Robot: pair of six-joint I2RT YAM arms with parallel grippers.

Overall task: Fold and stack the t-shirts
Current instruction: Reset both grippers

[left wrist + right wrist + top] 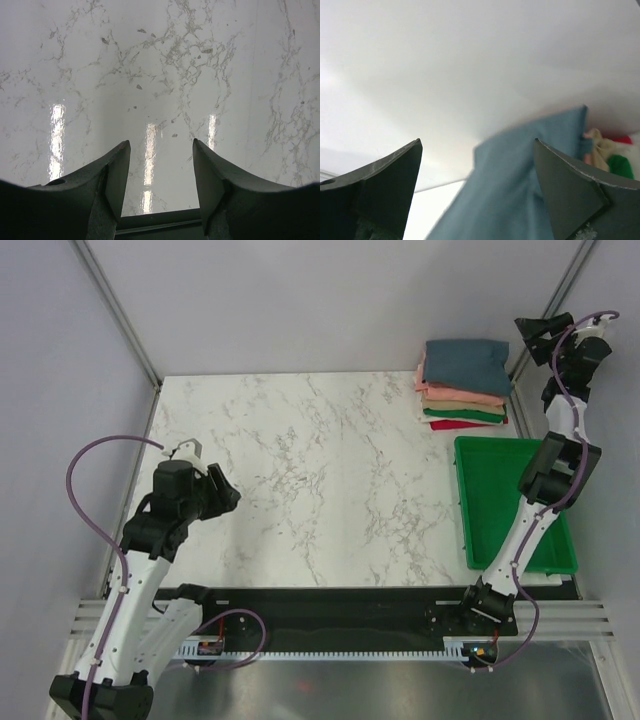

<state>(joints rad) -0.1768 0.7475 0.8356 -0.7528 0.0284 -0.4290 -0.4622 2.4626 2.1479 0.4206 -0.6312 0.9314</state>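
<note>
A stack of folded t-shirts stands at the table's back right. The slate blue-grey shirt lies on top, over salmon-pink, tan, green and red ones. My right gripper is open and empty, raised just right of the stack; its wrist view shows the blue-grey shirt below and beyond the spread fingers, with edges of tan, red and green shirts at the right. My left gripper is open and empty over bare marble at the left; it also shows in the left wrist view.
A green plastic tray sits on the right of the marble table, in front of the stack, with the right arm rising over it. Grey walls enclose the table on three sides. A black rail runs along the near edge.
</note>
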